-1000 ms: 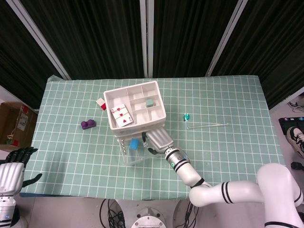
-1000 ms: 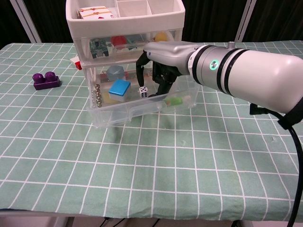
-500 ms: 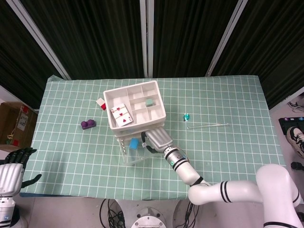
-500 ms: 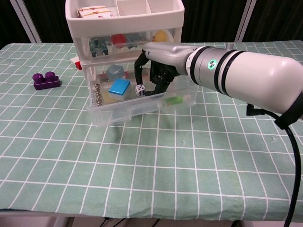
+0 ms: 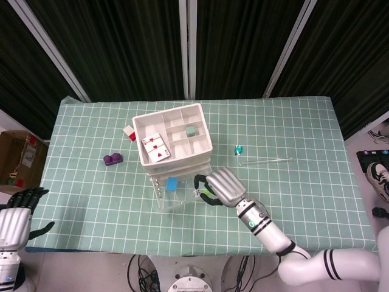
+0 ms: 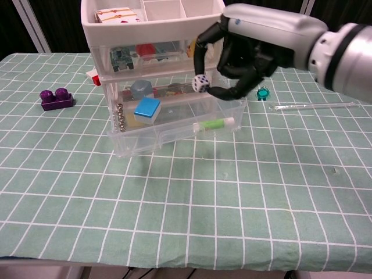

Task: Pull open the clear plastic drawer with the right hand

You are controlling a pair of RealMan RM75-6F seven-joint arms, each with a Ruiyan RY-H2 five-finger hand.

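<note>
We are looking at a white drawer unit sitting on a bench covered with a green checked cloth. The unit's open top tray is holding playing cards in one compartment and a small green block in another.

The clear plastic drawer, the lowest of the stack, is standing pulled out toward the robot, its front wall well forward of the drawers above. Inside it we are seeing a blue block, a green cylinder lying along the front wall, and a row of small metal balls at the left end.

The right hand is hovering above the right part of the open drawer, clear of its rim. Its fingers are curled inward, and a white die is sitting at the fingertips, apparently pinched there; in the head view the same hand is appearing just right of the drawer with the die as a small white speck at its fingertips.

The left hand is resting off the bench at the lower left corner of the head view, holding nothing, with its dark fingers loosely apart.

Elsewhere on the cloth, a purple brick is lying left of the unit, a red and white piece is lying touching or just beside its back left corner, and a teal object and a clear rod are lying to the right.
</note>
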